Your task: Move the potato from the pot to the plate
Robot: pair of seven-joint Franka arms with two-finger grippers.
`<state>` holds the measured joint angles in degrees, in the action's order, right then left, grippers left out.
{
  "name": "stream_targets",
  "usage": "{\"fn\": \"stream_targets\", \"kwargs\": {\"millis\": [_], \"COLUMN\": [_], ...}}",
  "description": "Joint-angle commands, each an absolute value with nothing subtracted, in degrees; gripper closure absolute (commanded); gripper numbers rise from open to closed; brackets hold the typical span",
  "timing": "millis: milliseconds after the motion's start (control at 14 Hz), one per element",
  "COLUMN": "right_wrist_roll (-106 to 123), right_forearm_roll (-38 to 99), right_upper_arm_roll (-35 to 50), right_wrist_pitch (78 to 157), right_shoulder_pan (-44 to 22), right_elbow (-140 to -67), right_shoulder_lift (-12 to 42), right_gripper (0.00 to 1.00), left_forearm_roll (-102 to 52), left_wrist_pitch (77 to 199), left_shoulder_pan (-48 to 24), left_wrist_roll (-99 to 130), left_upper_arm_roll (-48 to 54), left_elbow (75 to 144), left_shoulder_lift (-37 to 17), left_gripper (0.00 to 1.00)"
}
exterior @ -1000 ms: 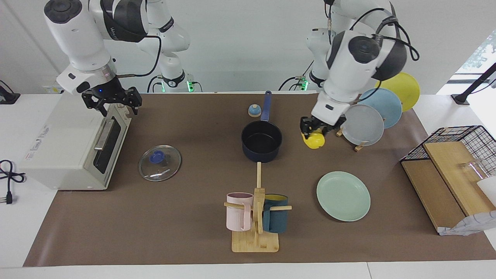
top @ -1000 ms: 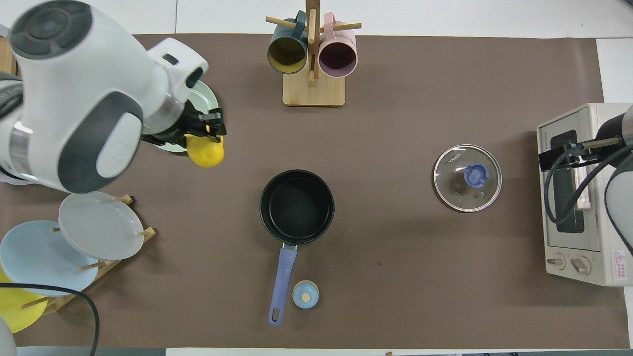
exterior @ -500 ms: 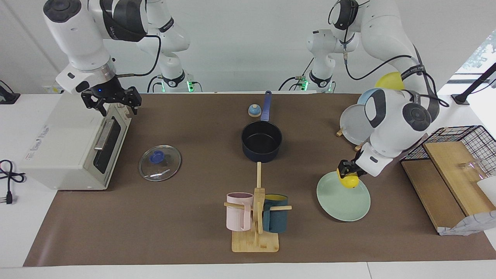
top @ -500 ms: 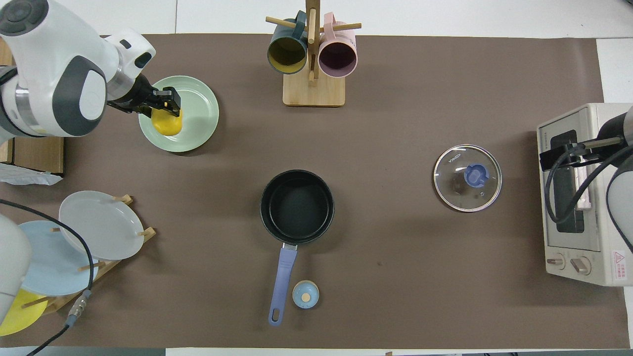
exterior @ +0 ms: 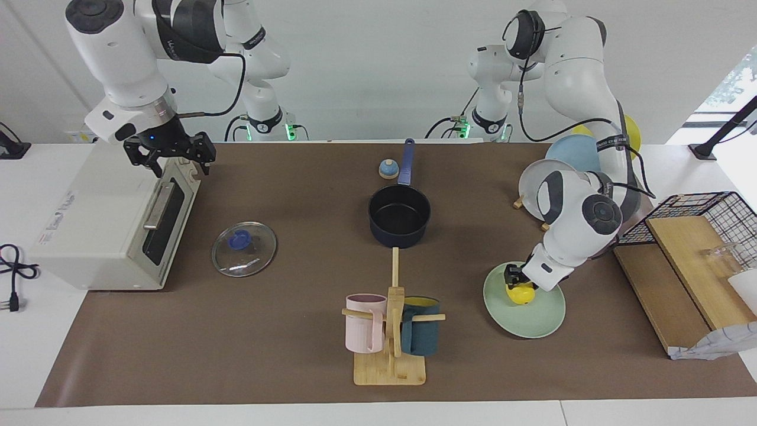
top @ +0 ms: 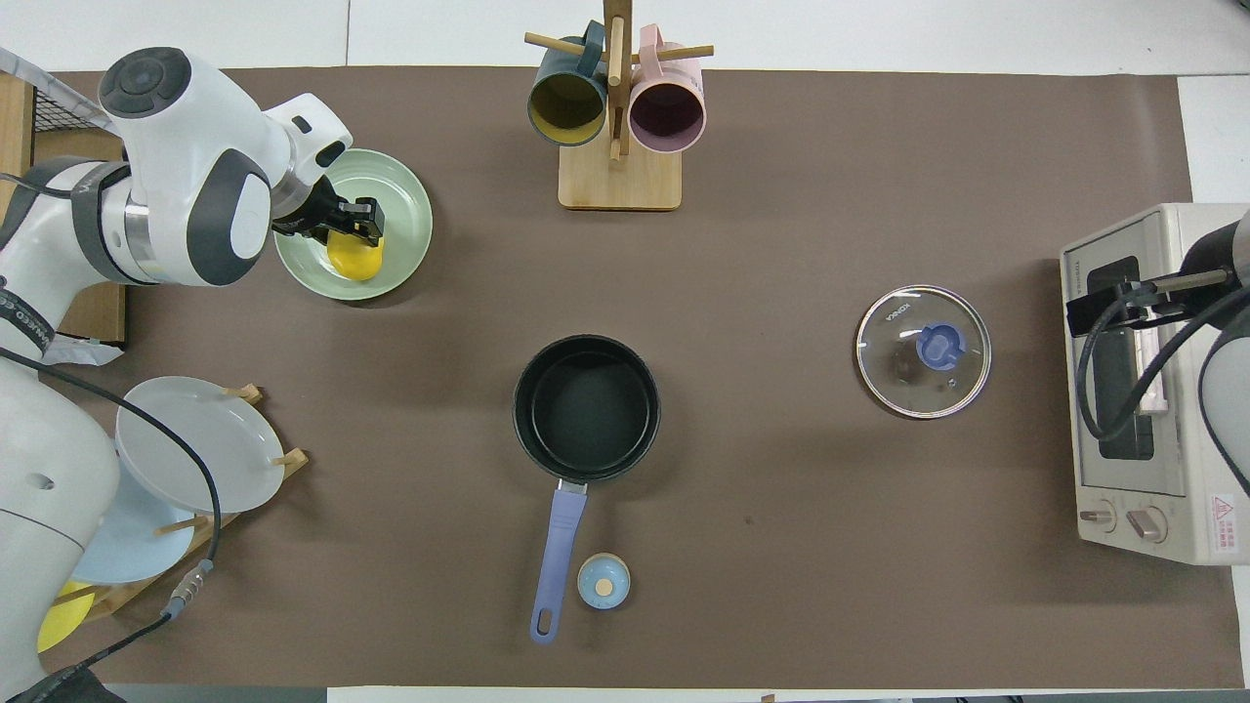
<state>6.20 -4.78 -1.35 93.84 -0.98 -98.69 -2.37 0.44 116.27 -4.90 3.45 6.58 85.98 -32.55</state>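
Note:
The yellow potato (exterior: 521, 294) (top: 354, 260) is held in my left gripper (exterior: 514, 284) (top: 357, 230), which is shut on it from above. It hangs very low over the mint-green plate (exterior: 532, 322) (top: 408, 205), at the part of the plate nearer the robots; I cannot tell whether it touches. The navy pot (exterior: 399, 216) (top: 586, 405) stands with nothing in it mid-table, its blue handle pointing toward the robots. My right gripper (exterior: 172, 160) (top: 1108, 305) waits open over the toaster oven's top edge.
A toaster oven (exterior: 100, 219) sits at the right arm's end, with a glass lid (exterior: 243, 248) beside it. A mug rack (exterior: 390, 331) stands farther out than the pot. A plate rack (exterior: 535, 186), wire basket (exterior: 704, 216) and small bell (exterior: 387, 169) are also on the table.
My left gripper carried the potato from beside the pot out over the mint-green plate and lowered it close to the plate. The right arm has not moved.

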Motion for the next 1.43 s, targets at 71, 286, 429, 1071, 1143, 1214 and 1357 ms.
{"fn": "stream_targets", "kwargs": {"millis": [71,286,429,1071,1143,1214,1357], "right_wrist_roll": [5.71,5.71,5.8,5.71,5.71,5.71,5.71], "right_forearm_roll": [-3.43,-3.17,-2.02,-0.79,-0.53,0.17,0.79], "right_upper_arm_roll": [-1.14,-1.06,-1.14,-0.97,-0.97,-0.97,-0.97], "right_wrist_pitch": [91.67,91.49,91.41,91.58,91.5,91.49,91.49], "right_shoulder_pan": [-0.44,-0.44,-0.44,-0.7,-0.7,-0.7,-0.7], "right_elbow": [-97.65,-97.73,-97.56,-97.38,-97.38,-97.38,-97.38], "right_shoulder_lift": [-2.37,-2.55,-2.46,-2.37,-2.46,-2.37,-2.46], "right_gripper": [0.0,0.0,0.0,0.0,0.0,0.0,0.0], "left_forearm_roll": [1.41,0.97,0.79,0.79,0.62,0.09,0.0], "left_wrist_pitch": [117.6,112.09,105.76,84.02,84.98,86.47,87.1], "left_shoulder_pan": [-4.57,-2.38,-0.97,0.09,-0.09,-0.35,-0.79], "left_wrist_roll": [2.55,2.98,3.25,3.43,4.12,4.74,4.75], "left_upper_arm_roll": [6.33,6.33,6.24,6.24,6.33,6.33,6.07], "left_elbow": [87.01,86.84,86.75,91.74,94.02,95.09,94.93], "left_shoulder_lift": [-28.32,-20.07,-13.92,3.07,4.29,4.57,4.57], "left_gripper": [0.0,0.0,0.0,0.0,0.0,0.0,0.0]}}
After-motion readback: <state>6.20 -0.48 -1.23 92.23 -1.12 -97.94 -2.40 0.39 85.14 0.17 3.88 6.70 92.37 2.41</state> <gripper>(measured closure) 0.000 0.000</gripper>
